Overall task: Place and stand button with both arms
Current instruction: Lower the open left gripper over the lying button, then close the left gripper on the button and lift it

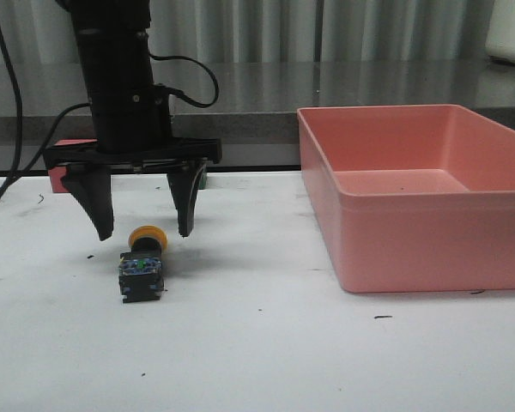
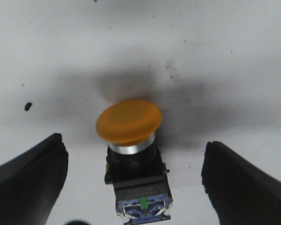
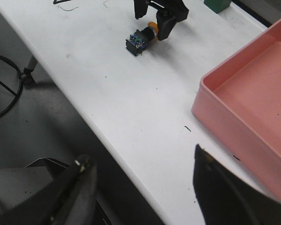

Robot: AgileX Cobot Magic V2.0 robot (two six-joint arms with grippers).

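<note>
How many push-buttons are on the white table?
1. The button lies on its side on the table, just below the open left tool. None shows in the pink bin, though its front floor is hidden.

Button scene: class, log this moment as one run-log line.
button: on its side on table, ungrasped | left hand: open, astride yellow cap | right hand: open, away | pink bin: right

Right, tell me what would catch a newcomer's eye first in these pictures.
First the button, lying on its side on the white table, yellow cap toward the left gripper, whose open fingers hang just above the cap, one on each side. Then the big pink bin, to the right, with nothing visible inside.
</note>
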